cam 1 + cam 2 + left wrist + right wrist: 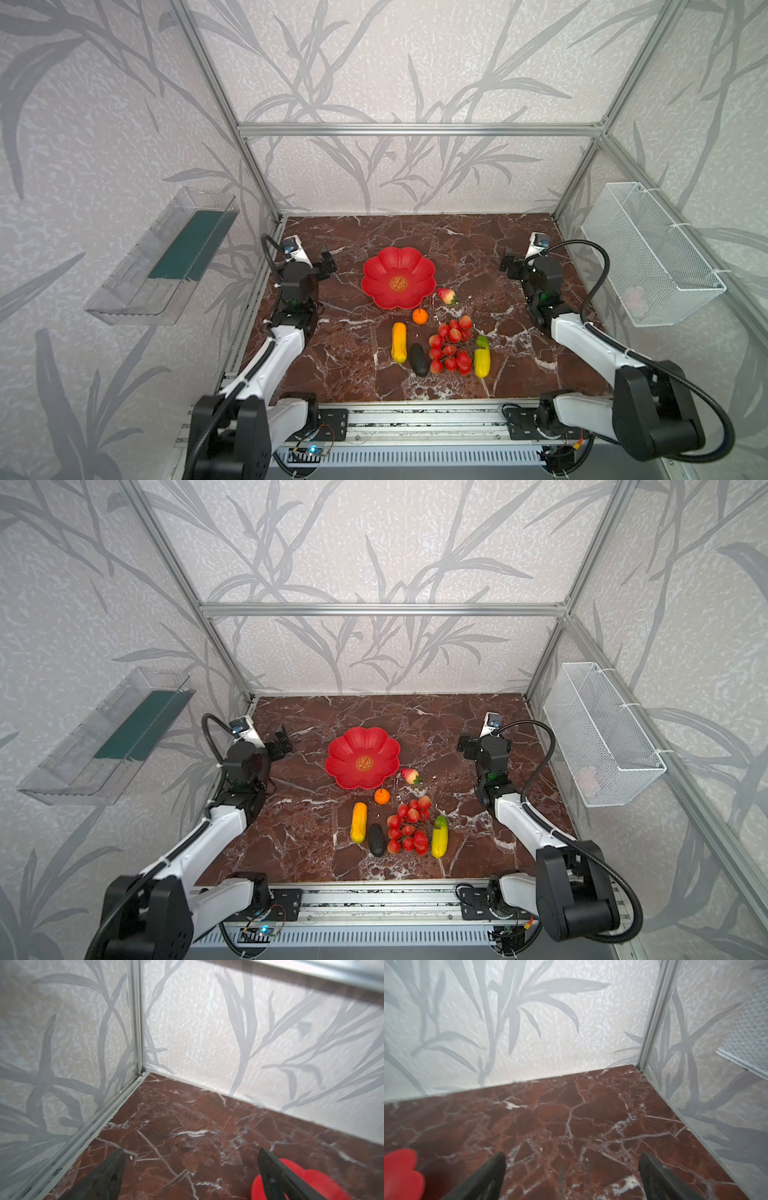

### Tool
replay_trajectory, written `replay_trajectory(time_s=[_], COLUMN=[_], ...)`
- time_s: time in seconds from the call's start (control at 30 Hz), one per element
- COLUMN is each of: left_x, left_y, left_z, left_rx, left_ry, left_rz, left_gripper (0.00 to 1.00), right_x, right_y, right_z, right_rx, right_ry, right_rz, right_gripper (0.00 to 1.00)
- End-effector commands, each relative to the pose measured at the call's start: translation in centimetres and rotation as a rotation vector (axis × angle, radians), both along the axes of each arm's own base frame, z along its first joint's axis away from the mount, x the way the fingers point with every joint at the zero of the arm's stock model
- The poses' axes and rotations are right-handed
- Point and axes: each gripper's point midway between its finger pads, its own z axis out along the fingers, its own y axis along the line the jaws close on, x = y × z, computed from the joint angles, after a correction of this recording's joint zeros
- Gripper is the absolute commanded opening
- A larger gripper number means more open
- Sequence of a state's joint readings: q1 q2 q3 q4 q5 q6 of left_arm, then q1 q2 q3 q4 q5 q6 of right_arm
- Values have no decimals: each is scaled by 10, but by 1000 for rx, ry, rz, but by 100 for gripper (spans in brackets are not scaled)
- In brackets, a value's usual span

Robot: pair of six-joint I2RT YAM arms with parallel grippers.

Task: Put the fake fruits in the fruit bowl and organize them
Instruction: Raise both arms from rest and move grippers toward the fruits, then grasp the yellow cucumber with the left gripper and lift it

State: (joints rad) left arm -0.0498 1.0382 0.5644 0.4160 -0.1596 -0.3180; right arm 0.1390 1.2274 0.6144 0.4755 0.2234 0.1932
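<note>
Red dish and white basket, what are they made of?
The red dish looks like shiny moulded plastic: light glints on its smooth, petal-shaped rim. The white basket looks like thin metal wire mesh, probably painted white, since you can see right through its fine grid. Looks alone cannot settle either for sure.

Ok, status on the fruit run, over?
Left hand open, right hand open, both empty. Fruit bowl empty; fake fruits all on the table, strawberry nearest. Nothing blocking.
</note>
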Motion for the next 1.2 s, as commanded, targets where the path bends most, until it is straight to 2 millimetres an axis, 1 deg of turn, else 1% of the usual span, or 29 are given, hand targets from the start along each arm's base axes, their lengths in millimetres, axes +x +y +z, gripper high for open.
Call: replay_trajectory(time_s=[0.0, 0.03, 0.1, 0.13, 0.2, 0.3, 0.37, 0.4, 0.5, 0.57, 0.63, 0.73, 0.8, 0.97, 1.03, 1.17], left_x=[-20, -25, -37, -43, -63, -87, -100, -107, -125, -131, -133, -131, -130, -131, -132, -137], left_y=[-31, -41, -61, -70, -92, -126, -143, -151, -168, -178, -188, -203, -215, -242, -248, -254], left_z=[-49, -54, -71, -80, -101, -120, -130, -137, -159, -169, -174, -181, -188, -203, -208, -223], left_rx=[-218, -263, -326, -330, -279, -181, -179, -182, -169, -166, -158, -120, -93, -59, -51, -53], left_ry=[160, 199, 316, 380, 529, 626, 654, 670, 714, 724, 731, 758, 807, 873, 891, 946], left_rz=[-147, -187, -267, -297, -354, -422, -454, -468, -490, -507, -524, -546, -570, -624, -632, -631], left_gripper=[93, 87, 79, 76, 70, 69, 69, 69, 69, 70, 71, 73, 74, 75, 75, 75], right_x=[-22, -28, -38, -43, -53, -63, -68, -69, -73, -74, -76, -78, -81, -89, -93, -97], right_y=[17, 22, 31, 33, 36, 37, 38, 39, 41, 41, 43, 44, 44, 43, 41, 39], right_z=[-61, -65, -70, -72, -76, -80, -81, -82, -85, -88, -90, -94, -96, -98, -99, -98], right_rx=[145, 170, 191, 207, 227, 242, 250, 254, 265, 271, 277, 286, 292, 296, 291, 282], right_ry=[239, 271, 317, 330, 351, 378, 387, 392, 406, 416, 423, 438, 448, 457, 457, 452], right_rz=[76, 96, 144, 153, 168, 175, 182, 184, 190, 191, 199, 202, 202, 196, 193, 185], right_gripper=[99, 99, 99, 99, 99, 100, 100, 100, 100, 100, 100, 100, 100, 100, 100, 100])
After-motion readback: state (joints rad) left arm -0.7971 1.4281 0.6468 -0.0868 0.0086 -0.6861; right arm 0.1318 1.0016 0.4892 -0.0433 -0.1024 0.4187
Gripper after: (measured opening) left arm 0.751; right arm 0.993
